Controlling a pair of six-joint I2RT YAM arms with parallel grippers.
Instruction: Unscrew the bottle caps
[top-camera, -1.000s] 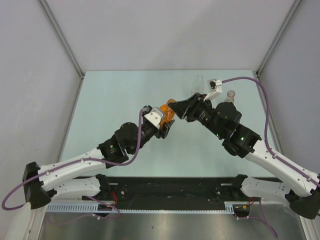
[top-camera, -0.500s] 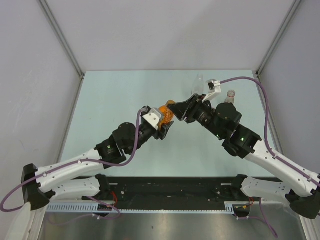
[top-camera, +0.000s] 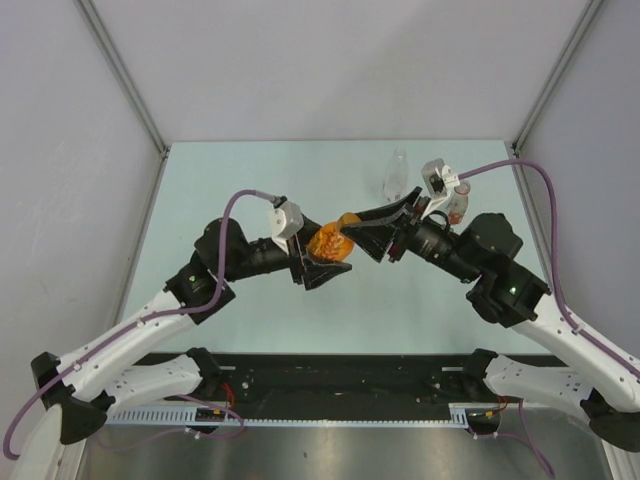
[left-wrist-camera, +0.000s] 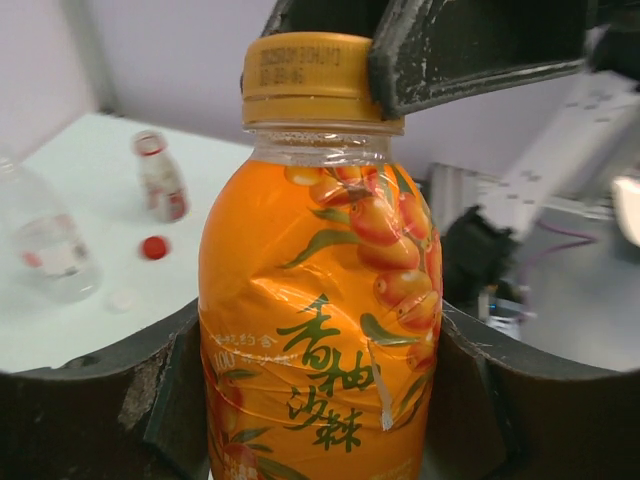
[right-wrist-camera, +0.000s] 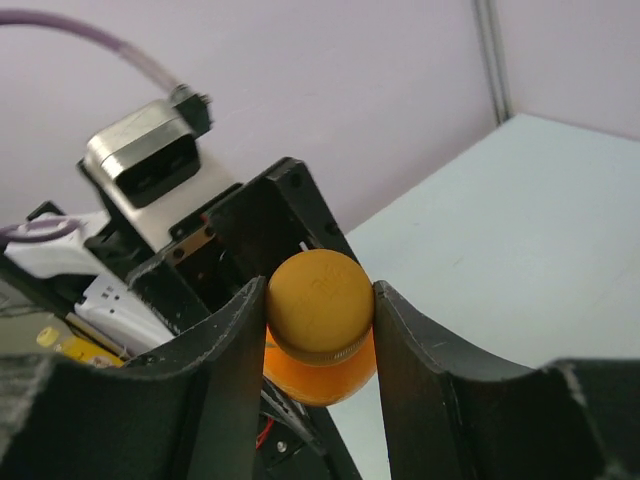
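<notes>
The right end effector (right-wrist-camera: 319, 292) is pressed in on the orange cap (left-wrist-camera: 305, 75), one finger against each side of its rim, with no gap showing in the right wrist view. That cap sits on the orange bottle (left-wrist-camera: 315, 300), which the left end effector (top-camera: 322, 262) clamps around the lower body, its two fingers bearing on opposite flanks of the printed sleeve.

The bottle hangs in the air between the two arms, above the middle of the worktop (top-camera: 230, 190). Its long axis runs from the left end effector up toward the right one (tilted, cap end leading). The right end effector therefore meets the cap head-on along that axis, and the twist should turn about that line while the left arm keeps the body from spinning. The right arm is the one at the cap, and the left holds only the body.

The sleeve hides how full the orange bottle is, and the bare band under the cap looks clear.

Farther out on the worktop stand a clear bottle (left-wrist-camera: 45, 255) with a pale label and a small bottle with a red neck ring (left-wrist-camera: 160, 178). Neither shows any coloured liquid. A red cap (left-wrist-camera: 153, 247) lies loose near them, and a pale disc (left-wrist-camera: 120, 298) beside it may be the white cap. Those two look already done, so the orange one is probably last.
</notes>
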